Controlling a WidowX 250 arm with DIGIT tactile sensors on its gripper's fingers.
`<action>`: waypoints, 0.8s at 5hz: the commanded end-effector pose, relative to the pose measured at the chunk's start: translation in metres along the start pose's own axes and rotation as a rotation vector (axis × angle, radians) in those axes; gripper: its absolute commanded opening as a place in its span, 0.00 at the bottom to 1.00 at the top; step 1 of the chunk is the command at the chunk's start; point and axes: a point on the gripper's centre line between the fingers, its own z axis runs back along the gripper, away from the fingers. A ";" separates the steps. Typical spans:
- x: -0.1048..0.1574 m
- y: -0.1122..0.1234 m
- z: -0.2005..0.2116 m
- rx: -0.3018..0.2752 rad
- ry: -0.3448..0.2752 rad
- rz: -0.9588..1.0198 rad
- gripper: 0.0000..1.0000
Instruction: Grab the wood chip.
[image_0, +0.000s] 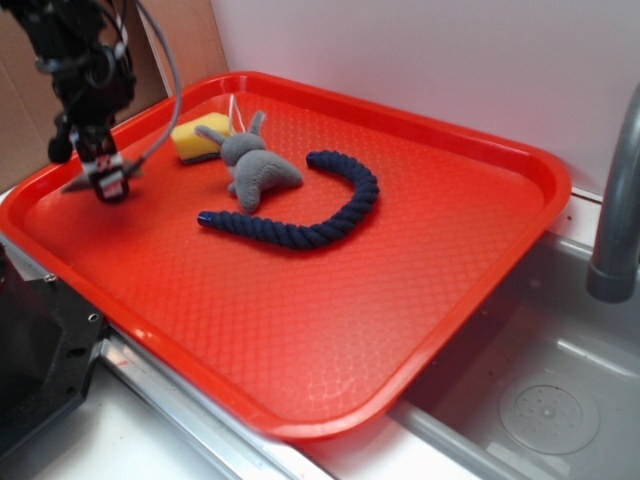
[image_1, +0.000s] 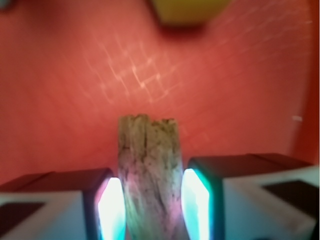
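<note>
wood chip (image_1: 149, 175) pinched in claw (image_1: 150, 200), above tray (image_0: 300, 300)

Red tray (image_0: 330, 330): yellow sponge (image_0: 195, 140) touching grey plush mouse (image_0: 255, 170); navy rope (image_0: 320, 215) curled beside.

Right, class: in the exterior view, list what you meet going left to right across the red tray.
End effector closed on the wood chip → yellow sponge → grey plush mouse → navy rope → tray's right rim.
</note>
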 end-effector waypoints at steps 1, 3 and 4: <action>0.036 -0.026 0.085 0.043 -0.029 0.194 0.00; 0.063 -0.059 0.129 -0.029 -0.044 0.281 0.00; 0.071 -0.078 0.148 -0.022 -0.062 0.292 0.00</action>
